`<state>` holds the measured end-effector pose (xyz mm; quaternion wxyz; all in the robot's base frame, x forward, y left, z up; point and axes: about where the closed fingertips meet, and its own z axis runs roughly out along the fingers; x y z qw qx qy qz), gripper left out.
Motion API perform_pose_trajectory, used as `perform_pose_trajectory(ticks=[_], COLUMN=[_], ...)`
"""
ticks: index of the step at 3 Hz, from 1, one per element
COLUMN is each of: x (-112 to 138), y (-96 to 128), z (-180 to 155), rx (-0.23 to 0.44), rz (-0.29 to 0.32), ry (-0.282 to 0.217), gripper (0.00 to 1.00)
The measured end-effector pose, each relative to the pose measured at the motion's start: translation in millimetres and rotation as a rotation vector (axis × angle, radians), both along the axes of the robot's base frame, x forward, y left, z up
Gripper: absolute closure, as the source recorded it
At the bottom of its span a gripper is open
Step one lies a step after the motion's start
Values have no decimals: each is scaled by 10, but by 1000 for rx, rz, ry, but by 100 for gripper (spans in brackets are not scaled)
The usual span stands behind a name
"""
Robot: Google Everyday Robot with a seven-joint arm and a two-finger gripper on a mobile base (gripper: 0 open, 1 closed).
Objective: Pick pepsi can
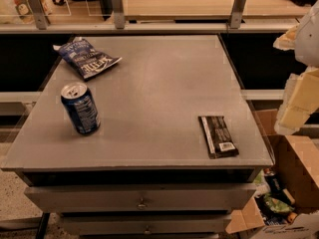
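Note:
The pepsi can [80, 108] is a dark-blue can with a silver top and pull tab. It stands upright on the grey table top [154, 88], near the left edge. My gripper [298, 101] is pale and cream-coloured and hangs at the far right of the view, beyond the table's right edge and well away from the can. It holds nothing that I can see.
A crinkled blue chip bag [85, 58] lies at the table's back left. A flat black wrapped bar [218, 136] lies at the front right. An open cardboard box [284, 193] with items stands on the floor at the right. Drawers [142, 199] sit below the top.

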<state>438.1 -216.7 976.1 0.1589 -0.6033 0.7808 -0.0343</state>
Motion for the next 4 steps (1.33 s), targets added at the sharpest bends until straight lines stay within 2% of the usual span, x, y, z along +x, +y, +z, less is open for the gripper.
perform_pose_trajectory(ticks=[1, 2, 4], x=[0, 59, 627], y=[0, 189, 1370], z=[0, 55, 200], rx=[0, 54, 231], rz=[0, 23, 129], ry=[0, -13, -70], gripper=[0, 0, 0])
